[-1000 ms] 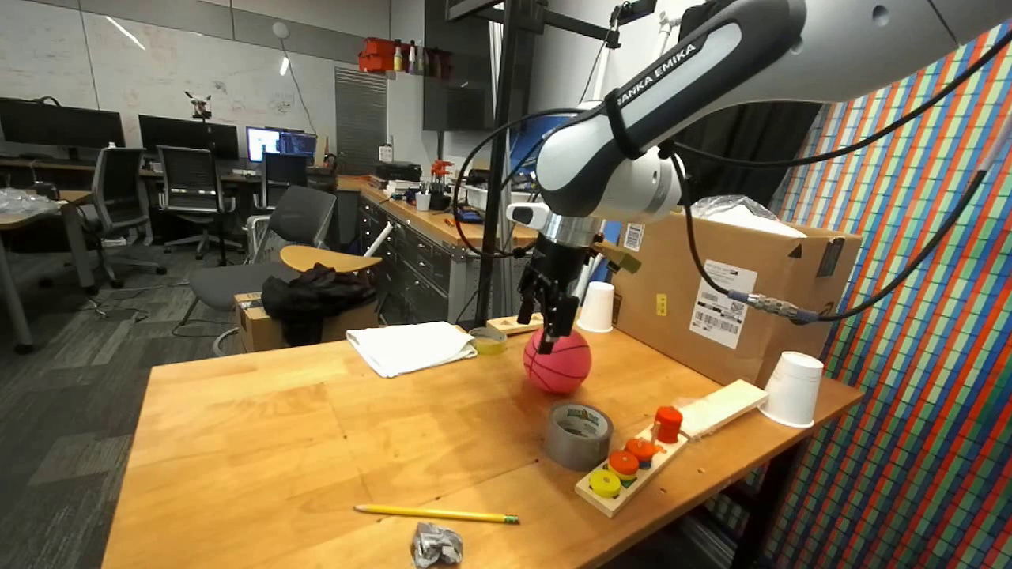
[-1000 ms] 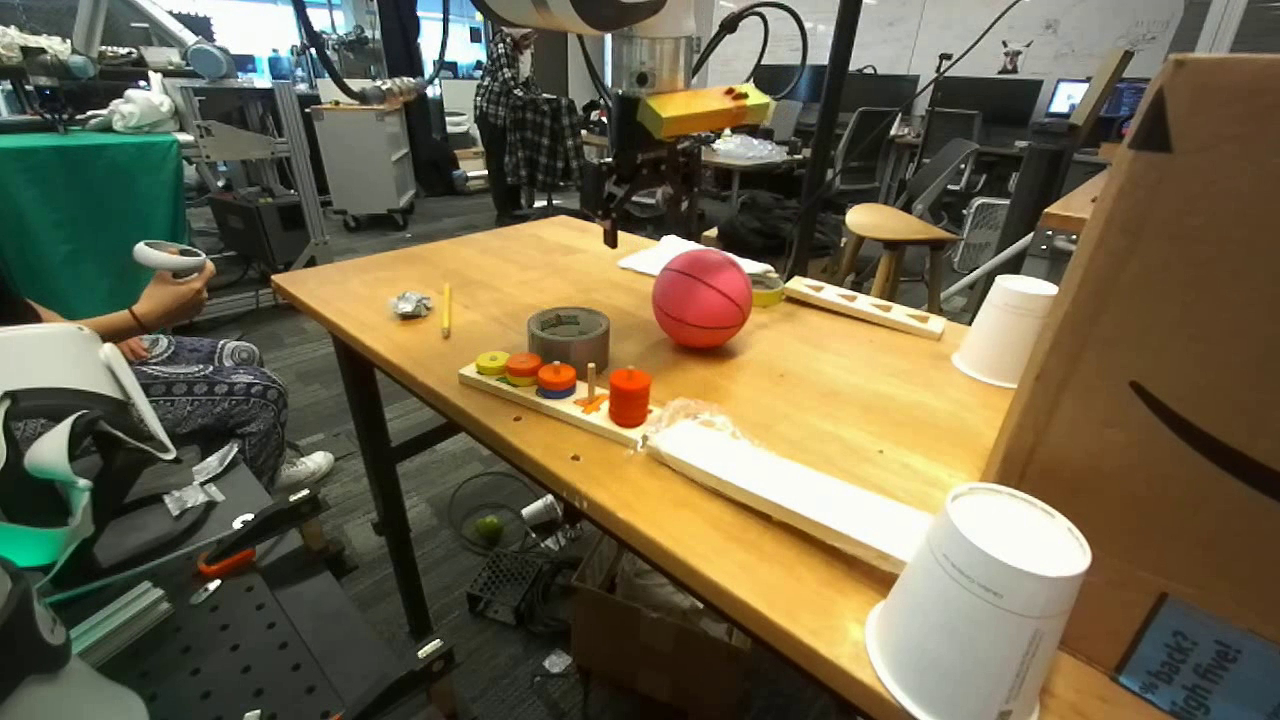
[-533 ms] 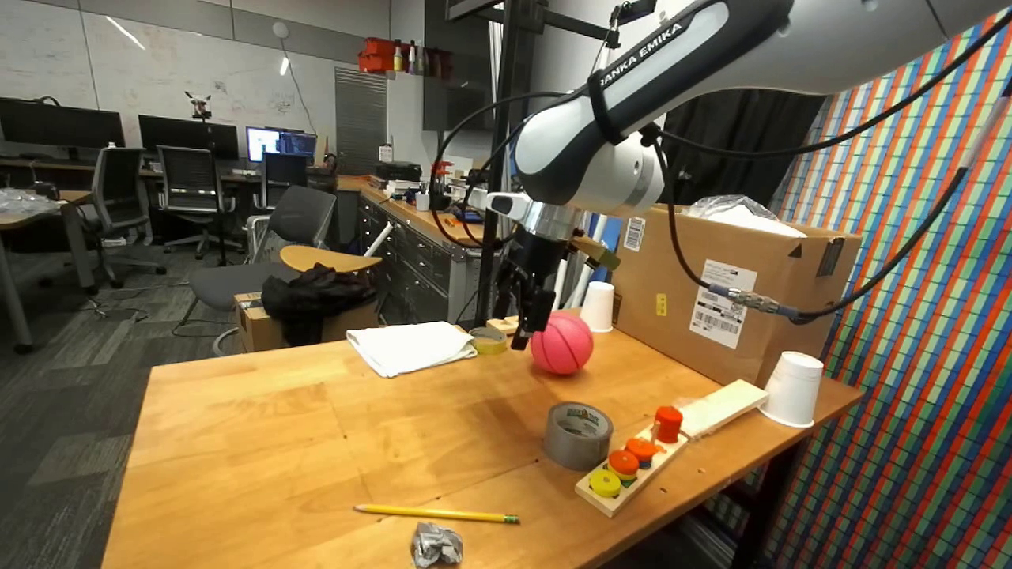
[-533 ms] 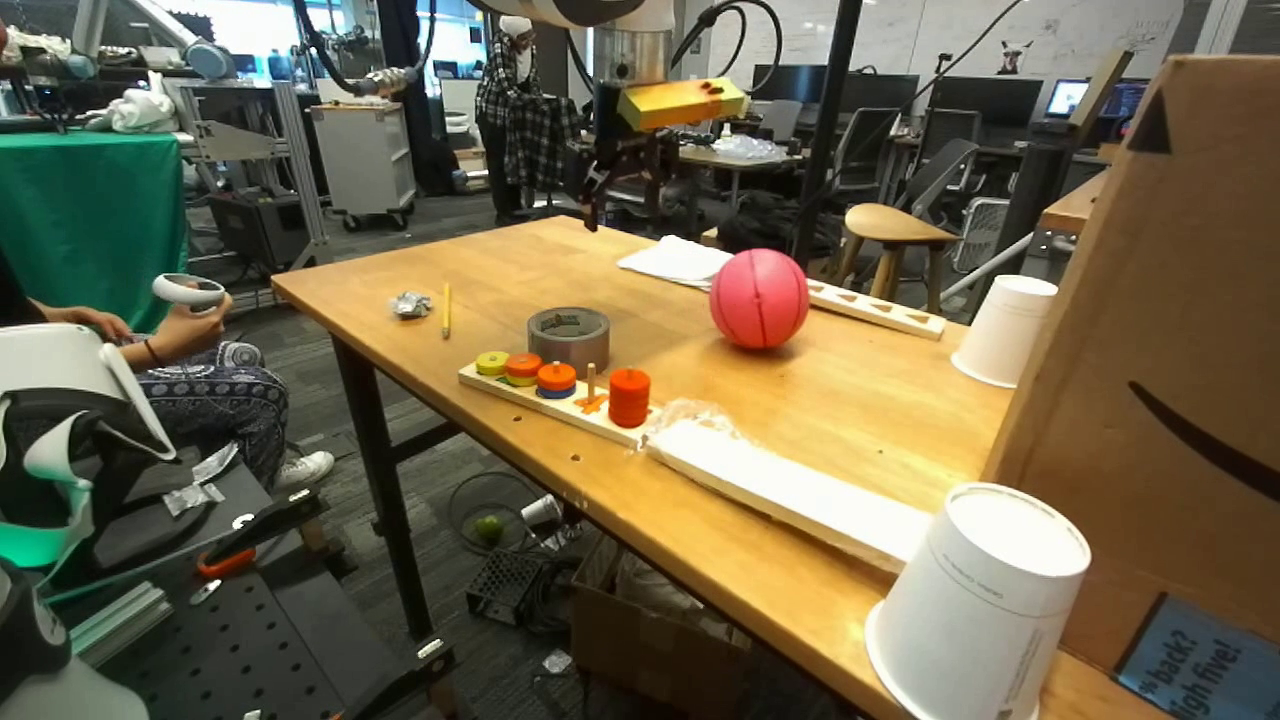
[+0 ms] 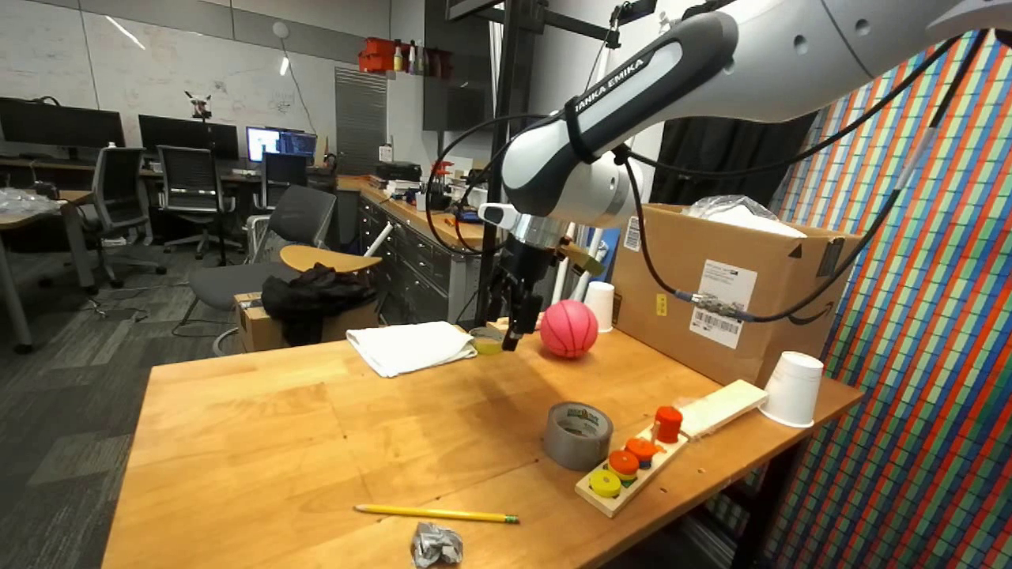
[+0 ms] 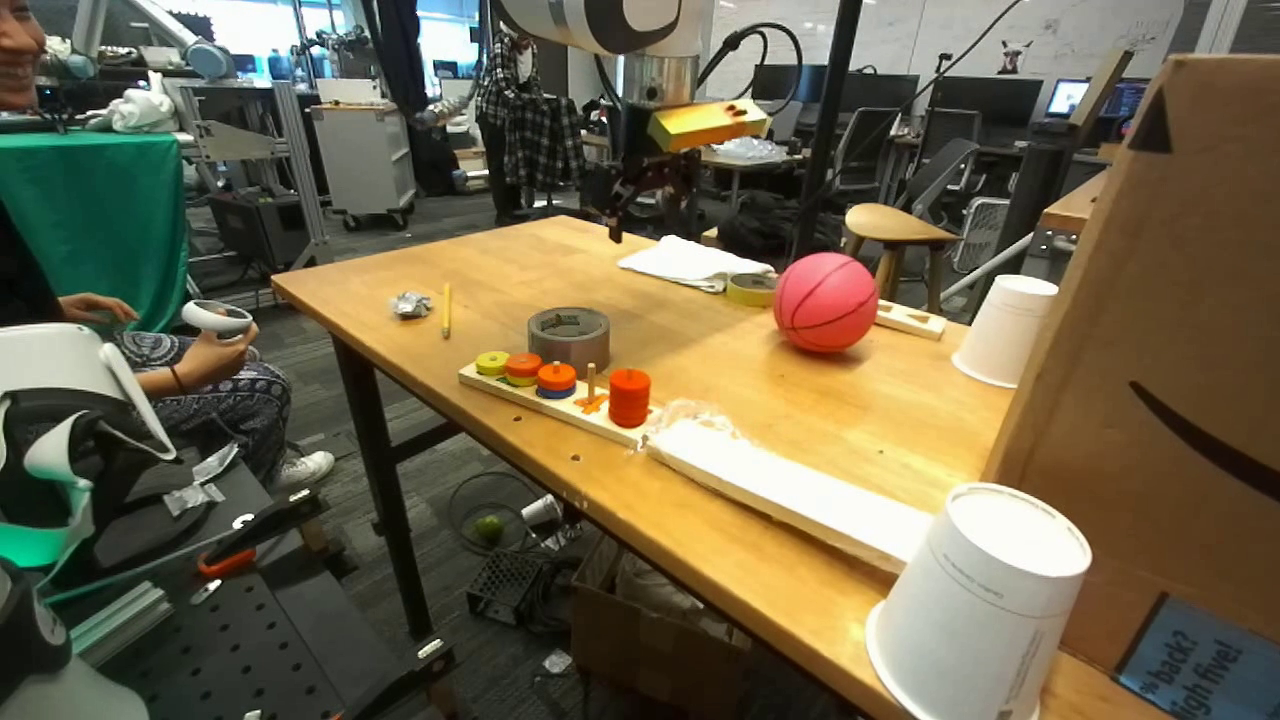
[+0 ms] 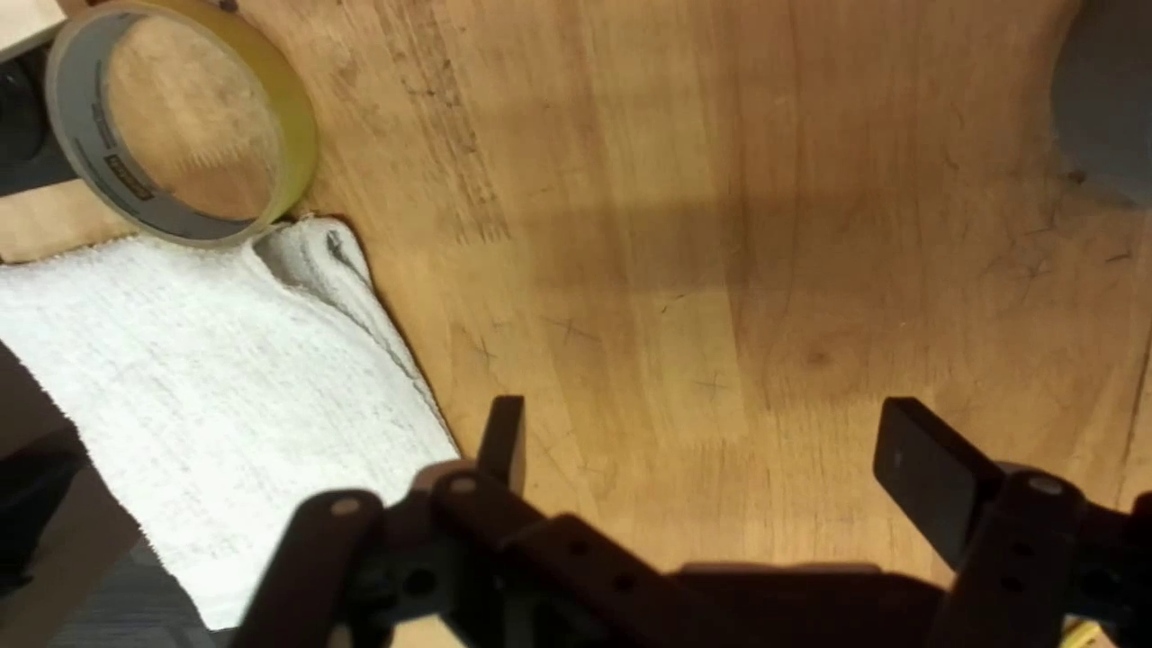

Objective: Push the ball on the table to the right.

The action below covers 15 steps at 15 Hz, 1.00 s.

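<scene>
- The pink toy basketball (image 5: 569,329) is seen resting on the wooden table (image 5: 261,442) in both exterior views, placed to the left of the far white paper cup (image 6: 1005,330).
- The gripper (image 7: 702,441) is held above the table, clear of the basketball and to its left in both exterior views; its fingers are spread wide apart, with bare wood seen between them in the wrist view.
- Far cup and near white paper cup (image 6: 978,600) are both stood upside down, their insides hidden.
- The large cardboard box (image 5: 775,276), at right, is topped by clear plastic and white material (image 5: 743,212).
- In an exterior view, pale crumpled contents, too unclear to name, are held in a floor carton (image 6: 660,650) below the table.
- Coloured rings (image 6: 630,398) are stacked on a wooden peg board (image 6: 545,402), beside the grey duct tape roll (image 5: 579,435).
- A shipping label (image 5: 727,280) is shown on the large box in an exterior view; a blue printed panel (image 6: 1200,650) is shown in an exterior view.
- The yellow tape roll (image 7: 297,135) is shown against the folded white towel (image 7: 216,387), its grey inner wall revealed in the wrist view.
- A white controller (image 6: 217,318), held by a person (image 6: 230,410), is shown at left in an exterior view.
</scene>
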Each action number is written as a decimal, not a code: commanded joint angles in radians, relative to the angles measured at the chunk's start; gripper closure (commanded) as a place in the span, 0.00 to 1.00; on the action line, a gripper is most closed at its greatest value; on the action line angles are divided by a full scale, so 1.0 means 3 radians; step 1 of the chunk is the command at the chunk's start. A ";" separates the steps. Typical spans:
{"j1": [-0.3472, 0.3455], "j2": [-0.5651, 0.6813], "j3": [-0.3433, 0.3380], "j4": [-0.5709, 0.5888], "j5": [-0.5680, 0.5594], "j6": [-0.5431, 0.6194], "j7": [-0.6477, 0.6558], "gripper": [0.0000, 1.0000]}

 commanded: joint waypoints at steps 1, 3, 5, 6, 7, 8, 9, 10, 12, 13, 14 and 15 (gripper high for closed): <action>-0.0060 0.0291 -0.0015 0.0410 -0.0081 -0.0161 -0.0077 0.00; -0.0079 0.0446 -0.0048 0.0576 -0.0184 -0.0137 -0.0057 0.00; -0.0113 0.0617 -0.0085 0.0774 -0.0305 -0.0131 -0.0063 0.00; -0.0134 0.0718 -0.0107 0.0894 -0.0362 -0.0162 -0.0062 0.00; -0.0174 0.0800 -0.0113 0.0994 -0.0384 -0.0192 -0.0095 0.00; -0.0208 0.0877 -0.0136 0.1081 -0.0420 -0.0202 -0.0088 0.00; -0.0236 0.0948 -0.0158 0.1156 -0.0453 -0.0208 -0.0076 0.00; -0.0262 0.1014 -0.0188 0.1230 -0.0498 -0.0228 -0.0057 0.00; -0.0317 0.1115 -0.0308 0.1348 -0.0624 -0.0251 0.0033 0.00; -0.0328 0.1114 -0.0415 0.1354 -0.0749 -0.0190 0.0101 0.00; -0.0332 0.1098 -0.0527 0.1336 -0.0906 -0.0112 0.0157 0.00; -0.0351 0.0984 -0.0627 0.1205 -0.1095 0.0006 0.0136 0.00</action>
